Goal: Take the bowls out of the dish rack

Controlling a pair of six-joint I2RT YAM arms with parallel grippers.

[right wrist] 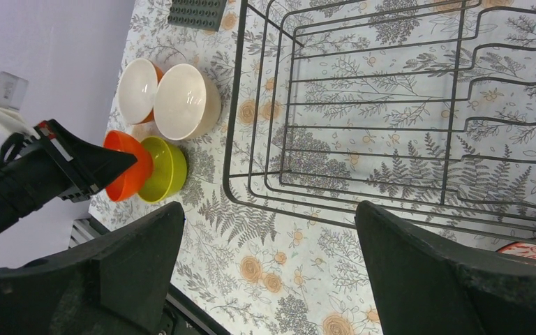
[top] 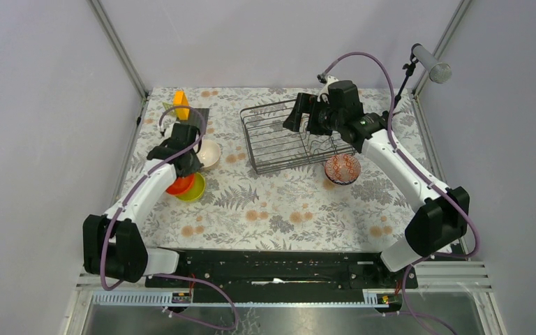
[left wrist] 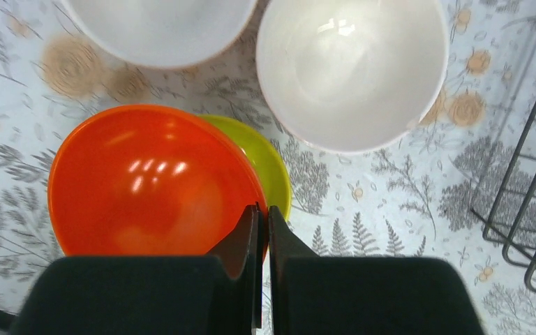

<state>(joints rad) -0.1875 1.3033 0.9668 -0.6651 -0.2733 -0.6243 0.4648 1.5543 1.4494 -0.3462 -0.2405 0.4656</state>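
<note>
No legible text, brand, number or sign in any of the three views.

- Small white tag [right wrist: 1, 98] on the left arm, right wrist view: face is blank at this resolution, nothing readable.
- Pink patterned bowl [top: 342, 168]: ornament only, no characters.
- Tablecloth [top: 272, 206]: leaf and flower print, no lettering.
- Dark studded plate [right wrist: 197, 12]: rows of studs, no markings made out.

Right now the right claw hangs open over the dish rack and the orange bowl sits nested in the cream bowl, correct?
Not quite. The left wrist view shows the orange bowl held by its rim in the left claw, partly over the yellow-green bowl; the cream bowl stands beside them. The right claw does hang open over the dish rack.
</note>
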